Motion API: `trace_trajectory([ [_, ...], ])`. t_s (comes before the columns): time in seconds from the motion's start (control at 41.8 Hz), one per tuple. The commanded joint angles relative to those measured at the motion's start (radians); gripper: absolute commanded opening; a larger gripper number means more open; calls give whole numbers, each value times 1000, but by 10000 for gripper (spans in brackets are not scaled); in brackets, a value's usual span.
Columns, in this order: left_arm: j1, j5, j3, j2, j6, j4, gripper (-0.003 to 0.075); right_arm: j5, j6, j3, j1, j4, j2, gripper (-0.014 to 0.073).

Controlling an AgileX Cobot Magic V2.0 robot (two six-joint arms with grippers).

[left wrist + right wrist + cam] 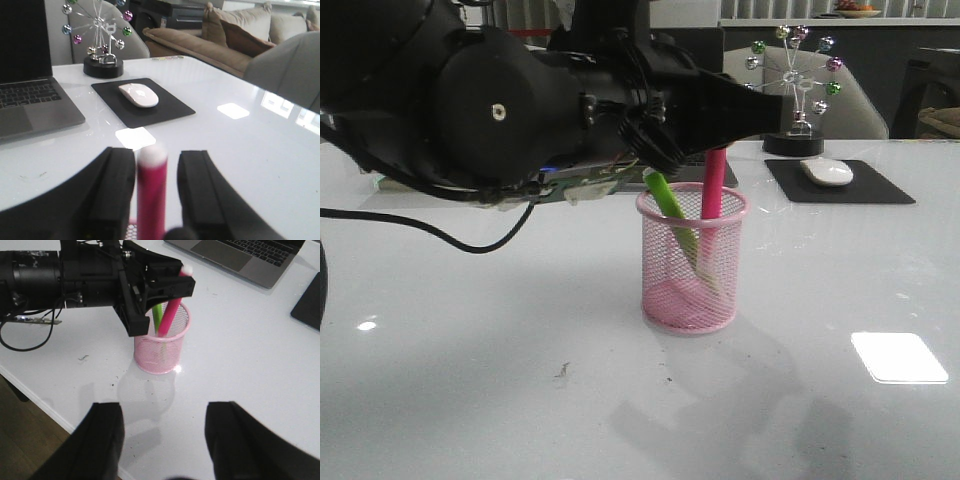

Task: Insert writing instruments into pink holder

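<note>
1. Two markers, both in the pink holder [691, 262] mid-worktop [470, 380]. Green marker [672, 205] leans inside, free, top end tipped toward the robot's left.
2. Magenta marker [713, 186] stands near upright, lower end below the holder rim, pale tip up between the left gripper [156, 195] jaws.
3. Left jaws: partly open. In the left wrist view one jaw sits right against the marker, while the other shows a clear gap. So it looks released or only lightly guided, not clamped. Can't confirm contact on the near side.
4. Right gripper [165, 440]: jaws wide open, holding nothing, hovering above the worktop edge on the robot's side of the holder, well apart from it.
5. Key relation: the magenta marker's long axis runs roughly vertical, straight up through the left jaw gap, holder directly beneath. Left arm is on it, and the right arm is far off.
6. Judgement: insertion basically done. Next move for the left arm would be open wider and lift straight up along the marker axis.
7. Risk: any sideways pull-out drags the marker top and could tip the light mesh holder. Laptop [30, 100], mouse [138, 94] on its pad [170, 107], and desk toy [102, 65] sit behind, out of the way.
</note>
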Motion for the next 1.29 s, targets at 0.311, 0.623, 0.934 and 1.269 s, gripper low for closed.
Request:
trace_trajectory([
  [0.311, 20, 490, -32, -327, 159, 54, 437, -75, -6, -29, -1, -17, -2, 479],
  [0.623, 25, 1225, -32, -726, 164, 124, 437, -76, -6, -29, -1, -17, -2, 479],
  [0.934, 25, 1415, 97, -1059, 164, 199, 437, -75, -6, -29, -1, -17, -2, 479],
  [1.269, 25, 1426, 324, -1298, 110, 211, 437, -28, -14, 11, -1, -65, -2, 479],
])
